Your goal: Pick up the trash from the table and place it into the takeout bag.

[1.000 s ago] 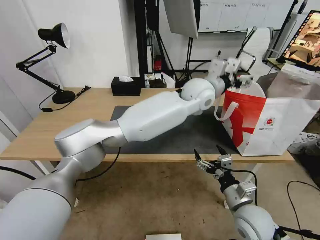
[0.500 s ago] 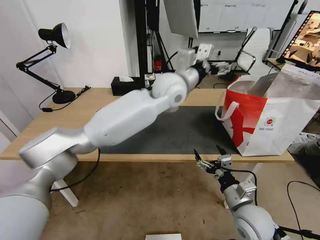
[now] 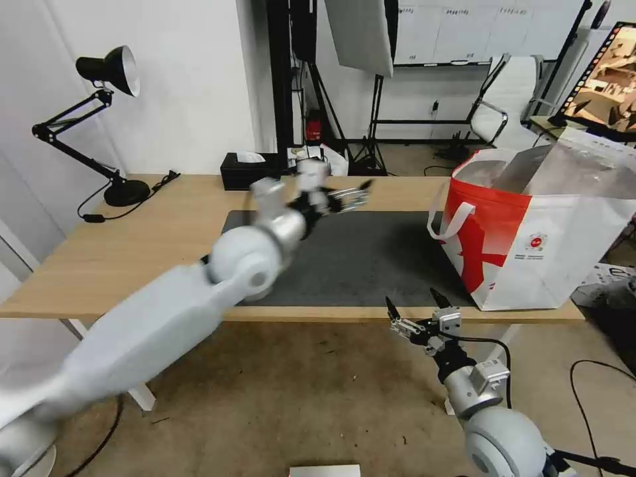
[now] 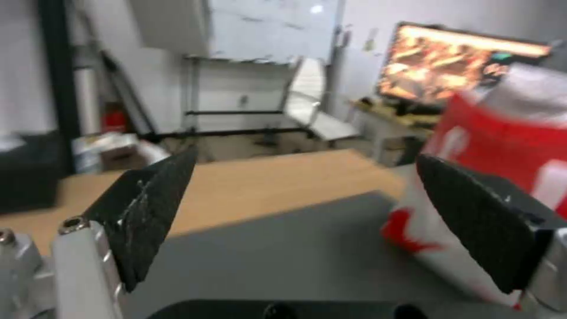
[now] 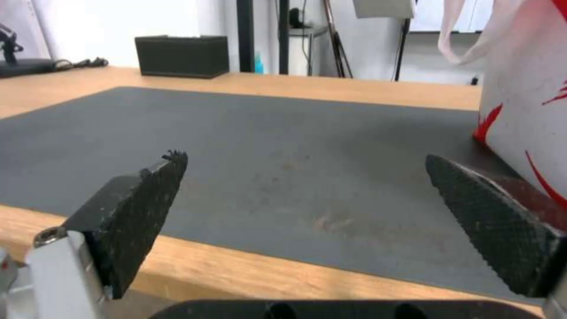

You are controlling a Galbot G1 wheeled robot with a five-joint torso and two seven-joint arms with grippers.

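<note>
Fingers (image 4: 148, 208) of the left gripper (image 3: 351, 194) stand wide apart with nothing between them. That gripper hangs above the far part of the dark mat (image 3: 371, 258), pointing toward the bag (image 3: 530, 232), well apart from it. Fingers (image 5: 139, 208) of the right gripper (image 3: 419, 317) are likewise spread and empty; this gripper sits parked at the near edge of the desk (image 3: 152, 225), in front of the mat.

The bag stands upright at the right end of the desk, partly on the mat, its mouth open and foil lining showing. No trash can be made out on the mat or on the bare wood. A black tissue box (image 3: 250, 171) and a lamp (image 3: 106, 126) stand at the far side.

Risks, as judgement: the left arm is blurred, so its exact pose is uncertain; a sweep toward the bag could catch a strap (image 3: 450, 222) and tip it. The tissue box could be mistaken for trash.

Hidden: the bag's contents cannot be seen, and its right side is cut off. The desk behind the bag is hidden.
</note>
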